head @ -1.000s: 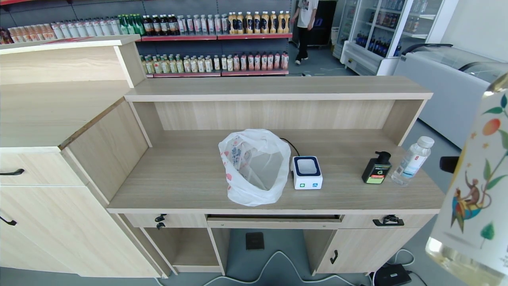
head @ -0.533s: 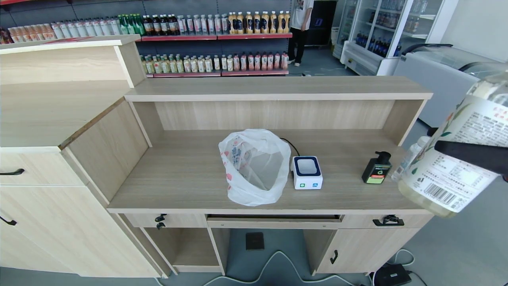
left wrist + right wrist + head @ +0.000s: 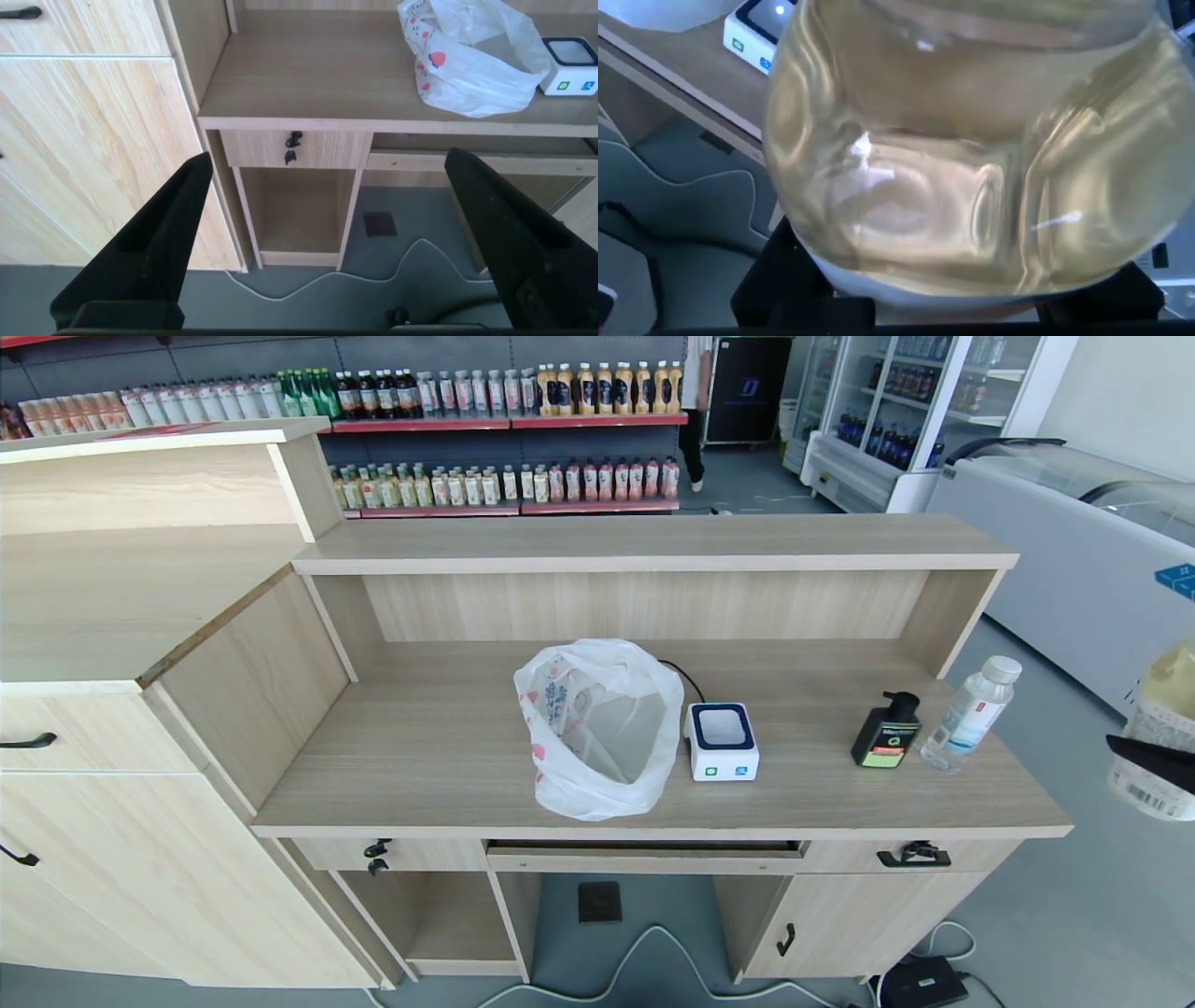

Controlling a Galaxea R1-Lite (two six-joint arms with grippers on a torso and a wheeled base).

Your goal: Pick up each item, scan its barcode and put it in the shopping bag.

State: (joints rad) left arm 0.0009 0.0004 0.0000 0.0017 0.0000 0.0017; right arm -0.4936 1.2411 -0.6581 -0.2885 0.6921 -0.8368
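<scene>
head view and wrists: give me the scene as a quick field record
held item: drink bottle, pale yellow, off the right end of the counter
right gripper: shut on the drink bottle
left gripper: open, empty, in front of the counter
shopping bag: open, mid-counter
scanner: just right of the bag
waiting items: black pump bottle, water bottle, upright near the right end

We see the white shopping bag open on the counter, the white scanner just beside it, a black pump bottle and water bottle upright near the right end, a yellowish bottle aloft beyond it.
</scene>
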